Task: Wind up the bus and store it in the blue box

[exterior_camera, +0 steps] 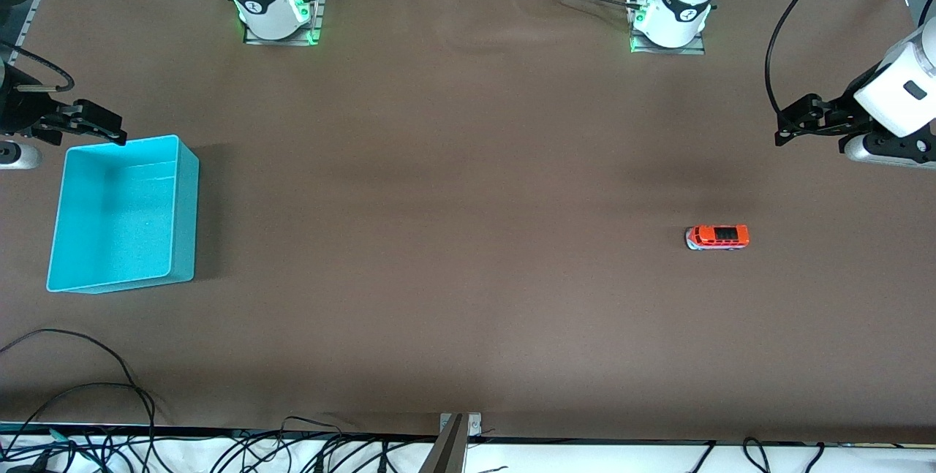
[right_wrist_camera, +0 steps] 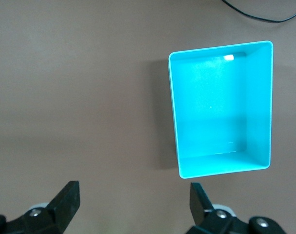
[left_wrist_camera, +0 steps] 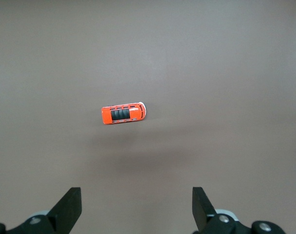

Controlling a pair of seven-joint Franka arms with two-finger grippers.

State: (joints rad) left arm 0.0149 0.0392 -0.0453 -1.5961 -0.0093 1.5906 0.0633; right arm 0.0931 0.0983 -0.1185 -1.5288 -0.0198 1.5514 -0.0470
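The small orange-red bus (exterior_camera: 717, 237) stands on the brown table toward the left arm's end; in the left wrist view the bus (left_wrist_camera: 123, 114) shows its dark roof panel. My left gripper (exterior_camera: 791, 126) hangs open above the table's end, off to the side of the bus, and the left gripper (left_wrist_camera: 137, 195) has nothing between its fingers. The blue box (exterior_camera: 117, 217) sits open-topped and empty at the right arm's end. My right gripper (exterior_camera: 110, 126) hovers open just off the box's farther corner. In the right wrist view the right gripper (right_wrist_camera: 134, 190) is over bare table beside the blue box (right_wrist_camera: 221, 107).
The two arm bases (exterior_camera: 274, 5) (exterior_camera: 669, 16) stand along the table's farther edge. Black cables (exterior_camera: 80, 385) lie on the table near the front edge at the right arm's end. A metal bracket (exterior_camera: 457, 425) sits at the middle of the front edge.
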